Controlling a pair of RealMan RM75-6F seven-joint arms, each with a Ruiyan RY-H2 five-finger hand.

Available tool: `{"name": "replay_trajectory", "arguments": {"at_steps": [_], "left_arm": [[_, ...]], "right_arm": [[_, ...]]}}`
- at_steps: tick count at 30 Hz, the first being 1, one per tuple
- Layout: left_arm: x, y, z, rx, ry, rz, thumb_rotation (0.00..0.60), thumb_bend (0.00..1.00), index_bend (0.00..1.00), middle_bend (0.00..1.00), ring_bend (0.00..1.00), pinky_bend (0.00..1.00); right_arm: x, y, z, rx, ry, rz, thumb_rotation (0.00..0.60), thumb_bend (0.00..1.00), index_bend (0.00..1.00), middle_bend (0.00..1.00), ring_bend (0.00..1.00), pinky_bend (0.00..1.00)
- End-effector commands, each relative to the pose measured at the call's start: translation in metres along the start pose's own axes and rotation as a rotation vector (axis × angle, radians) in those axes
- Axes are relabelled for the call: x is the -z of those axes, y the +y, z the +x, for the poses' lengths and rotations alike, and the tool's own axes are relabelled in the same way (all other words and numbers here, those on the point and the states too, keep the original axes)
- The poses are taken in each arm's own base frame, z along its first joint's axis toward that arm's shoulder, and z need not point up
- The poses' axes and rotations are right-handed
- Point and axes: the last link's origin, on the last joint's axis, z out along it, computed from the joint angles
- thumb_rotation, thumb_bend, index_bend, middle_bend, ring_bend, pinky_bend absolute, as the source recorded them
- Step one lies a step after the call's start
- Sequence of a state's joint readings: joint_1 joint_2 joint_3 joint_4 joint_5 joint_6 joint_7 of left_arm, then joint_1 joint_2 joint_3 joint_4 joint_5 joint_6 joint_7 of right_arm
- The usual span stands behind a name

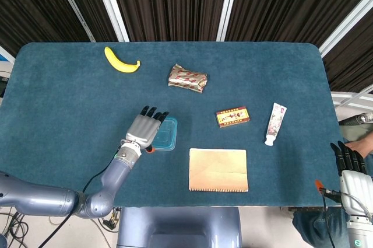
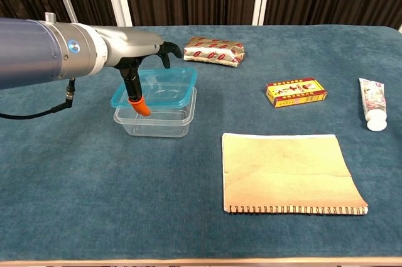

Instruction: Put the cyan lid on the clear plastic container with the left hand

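In the chest view the cyan lid [image 2: 158, 87] lies over the top of the clear plastic container [image 2: 154, 121], a little above its rim. My left hand [image 2: 143, 53] holds the lid at its left edge, dark fingers over the top and the orange-tipped thumb [image 2: 139, 103] down in front. In the head view the left hand [image 1: 145, 129] covers the lid's left half; the lid [image 1: 165, 134] hides nearly all of the container. My right hand [image 1: 348, 169] hangs off the table's front right corner, fingers straight, holding nothing.
A banana [image 1: 121, 60] lies at the back left and a foil snack packet [image 1: 187, 78] behind the container. A red-yellow box [image 1: 232, 116], a tube [image 1: 275, 123] and a tan notebook [image 1: 218, 169] lie to the right. A person's arm [image 1: 362, 143] shows at the right edge.
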State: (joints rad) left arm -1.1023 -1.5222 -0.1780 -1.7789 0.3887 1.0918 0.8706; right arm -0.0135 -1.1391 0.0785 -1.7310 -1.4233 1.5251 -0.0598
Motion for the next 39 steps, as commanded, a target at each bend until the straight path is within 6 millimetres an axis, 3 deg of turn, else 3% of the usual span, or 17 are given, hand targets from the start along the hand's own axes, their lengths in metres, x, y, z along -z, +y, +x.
{"name": "replay_trajectory", "arguments": {"at_steps": [1,39], "left_arm": [[0.0,0.0,-0.002,-0.008,-0.003,0.007,0.6,0.14,0.05,0.23,0.0,0.0],[-0.01,0.011,-0.018,-0.06,-0.023,0.019,0.6,0.14,0.05,0.23,0.0,0.0]], "right_arm": [[0.0,0.0,0.0,0.001,-0.001,-0.001,0.6,0.27,0.03,0.0,0.0,0.0],[0.0,0.0,0.0,-0.006,0.0,-0.005,0.6,0.27,0.03,0.0,0.0,0.0]]}}
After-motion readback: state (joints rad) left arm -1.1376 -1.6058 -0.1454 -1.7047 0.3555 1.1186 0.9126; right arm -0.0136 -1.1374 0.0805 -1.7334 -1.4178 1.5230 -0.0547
